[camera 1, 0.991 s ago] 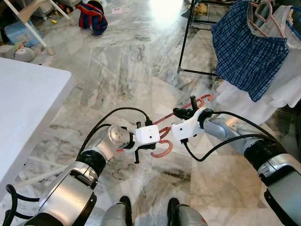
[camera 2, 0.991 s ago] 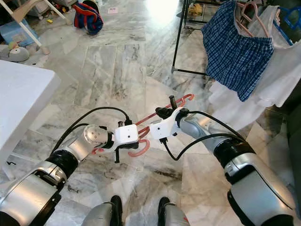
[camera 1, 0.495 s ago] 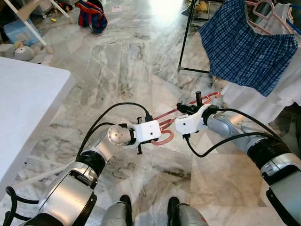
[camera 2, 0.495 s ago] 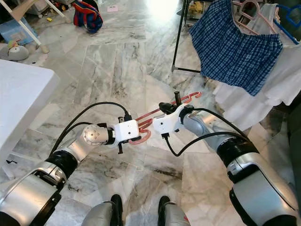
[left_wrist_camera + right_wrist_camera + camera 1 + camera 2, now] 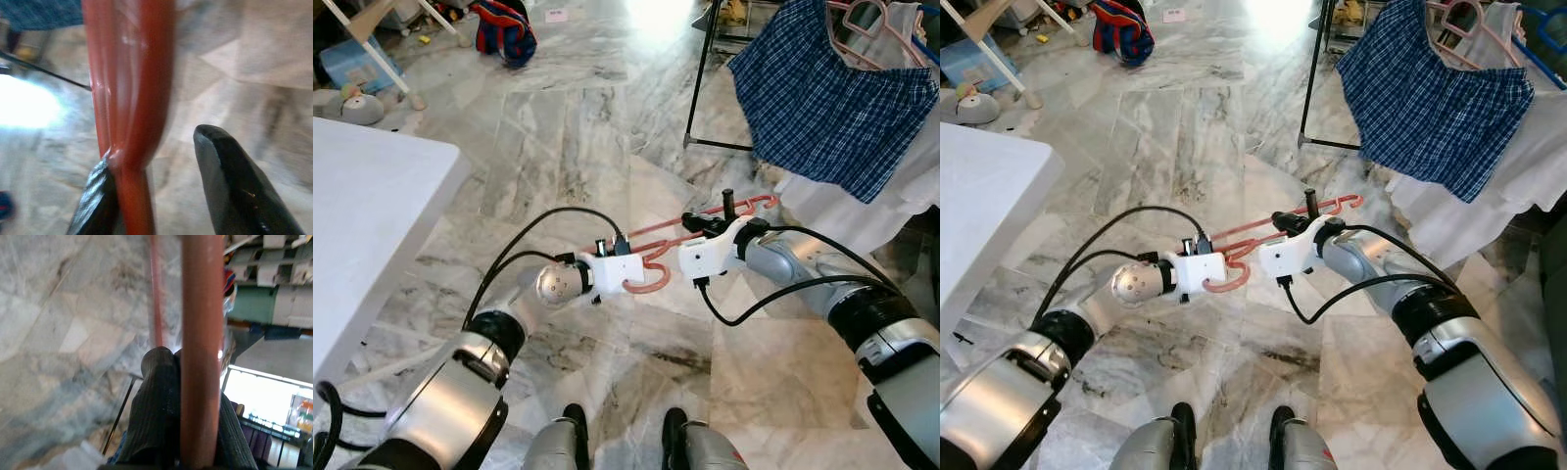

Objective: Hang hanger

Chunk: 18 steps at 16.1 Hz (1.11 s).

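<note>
Left eye view has my right gripper (image 5: 728,210) clamped on the red hanger (image 5: 658,235) over the floor, left gripper (image 5: 161,186) parted beside its hook; I judge it light, stiff, slick, best held mid-bar.

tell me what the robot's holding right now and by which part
A red hanger. The right gripper is shut on its bar; the left gripper is open beside its hook end.

The hanger (image 5: 656,257) was a reddish plastic one, held up off the marble floor, lying roughly level, hook curled toward the robot's left side and its long bar reaching right
</note>
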Tool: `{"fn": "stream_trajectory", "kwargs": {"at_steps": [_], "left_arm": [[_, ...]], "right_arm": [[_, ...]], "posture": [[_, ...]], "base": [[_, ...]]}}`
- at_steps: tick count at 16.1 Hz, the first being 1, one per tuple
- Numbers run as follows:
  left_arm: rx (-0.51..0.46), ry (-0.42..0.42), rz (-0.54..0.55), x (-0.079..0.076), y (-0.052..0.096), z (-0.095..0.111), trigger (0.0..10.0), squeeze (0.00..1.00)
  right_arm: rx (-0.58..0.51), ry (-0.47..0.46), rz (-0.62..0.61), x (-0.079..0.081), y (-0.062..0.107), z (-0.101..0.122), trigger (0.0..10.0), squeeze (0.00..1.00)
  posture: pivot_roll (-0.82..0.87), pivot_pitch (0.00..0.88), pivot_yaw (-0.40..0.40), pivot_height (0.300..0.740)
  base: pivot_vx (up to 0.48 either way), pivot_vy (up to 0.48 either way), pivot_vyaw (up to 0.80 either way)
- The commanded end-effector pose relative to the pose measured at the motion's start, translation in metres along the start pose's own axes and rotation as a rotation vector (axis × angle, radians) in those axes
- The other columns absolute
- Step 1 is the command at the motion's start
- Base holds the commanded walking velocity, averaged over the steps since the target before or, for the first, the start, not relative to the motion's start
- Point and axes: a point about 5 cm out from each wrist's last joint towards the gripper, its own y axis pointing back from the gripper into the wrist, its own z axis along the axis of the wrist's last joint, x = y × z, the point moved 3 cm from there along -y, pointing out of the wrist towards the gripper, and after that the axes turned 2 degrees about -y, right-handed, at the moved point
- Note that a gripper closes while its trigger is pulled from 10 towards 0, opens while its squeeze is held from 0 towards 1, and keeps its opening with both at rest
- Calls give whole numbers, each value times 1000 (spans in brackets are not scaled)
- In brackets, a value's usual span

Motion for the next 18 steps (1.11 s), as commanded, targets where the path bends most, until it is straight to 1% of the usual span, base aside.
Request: {"fn": "stream_trajectory", "kwargs": {"at_steps": [1,2,4,5,8,10,11,13,15,16,17,18], "left_arm": [[-74,-65,107,27,-1,18,10000,1000],[-66,-92,139,31,-1,18,10000,1000],[-48,-119,185,41,-1,18,10000,1000],[-41,-120,207,46,-1,18,10000,1000],[-27,-162,220,48,-1,17,10000,1000],[-13,-193,245,52,0,15,10000,1000],[-19,-197,247,52,1,15,10000,1000],[-30,-185,208,46,3,11,10000,1000],[-38,-158,152,35,6,5,10000,1000],[-42,-155,128,28,8,1,10000,1000],[-65,-136,102,19,11,-1,10000,1000],[-72,-138,97,17,12,-2,10000,1000]], "right_arm": [[39,-2,34,11,2,-8,0,0],[58,-3,13,6,3,-13,0,0],[86,-7,-37,-7,3,-19,0,0],[91,-7,-57,-13,3,-21,0,0],[102,3,-81,-20,2,-22,0,0],[107,-4,-78,-20,1,-22,0,0],[111,-24,-73,-19,1,-23,0,0],[116,-80,-72,-15,1,-24,0,0],[119,-148,-75,-12,1,-24,0,0],[127,-194,-78,-9,1,-26,0,0],[139,-286,-80,-4,3,-29,0,0],[143,-317,-75,0,3,-30,0,0]], "posture": [[33,279,39,740],[30,282,39,740],[28,281,38,740],[25,281,37,740],[24,281,38,740],[22,282,37,740],[22,282,38,740],[22,282,38,740],[20,283,38,740],[20,283,38,740],[20,284,36,740],[20,285,34,740]], "base": [[0,0,0],[0,0,0],[0,0,0],[0,0,0],[0,0,0],[0,0,0],[0,0,0],[0,0,0],[0,0,0],[0,0,0],[0,0,0],[0,0,0]]}}
